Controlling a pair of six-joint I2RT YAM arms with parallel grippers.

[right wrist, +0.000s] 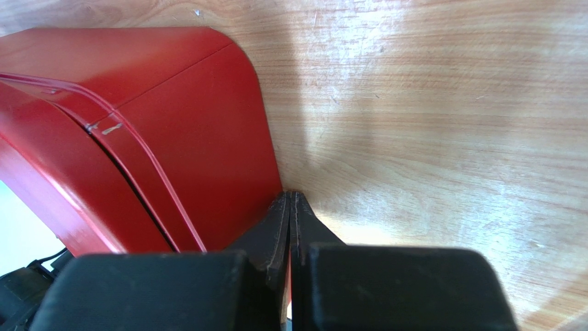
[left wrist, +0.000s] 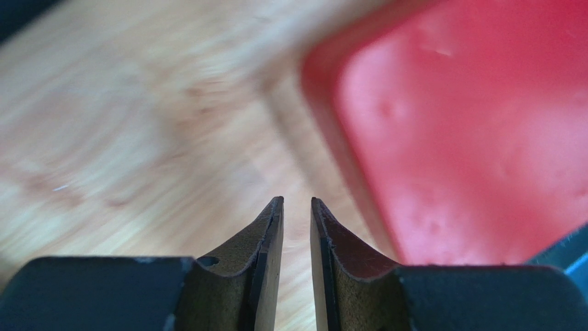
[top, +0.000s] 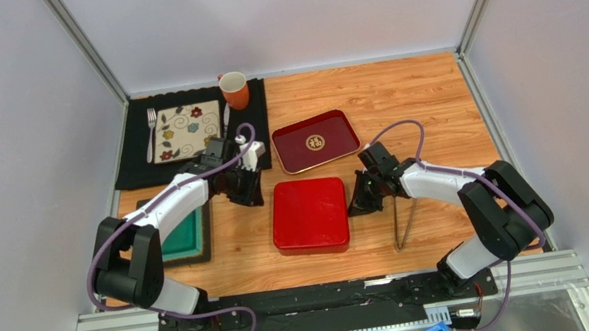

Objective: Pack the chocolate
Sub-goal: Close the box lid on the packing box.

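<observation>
Black with brown pads, the left pincer (left wrist: 297,201) stands a narrow gap apart with nothing between its jaws. It hangs over the pale wood-grain table (top: 410,95), just off the left edge of the red box (top: 310,214). The right pincer (right wrist: 290,195) is pressed fully together and empty, its tips low at the box's right wall where that wall meets the table. The box is glossy and square with rounded corners, and its lid is on. Behind the box lies a dark red tray (top: 316,140) with a gold emblem. No chocolate shows in any view, so I cannot tell where it lies.
</observation>
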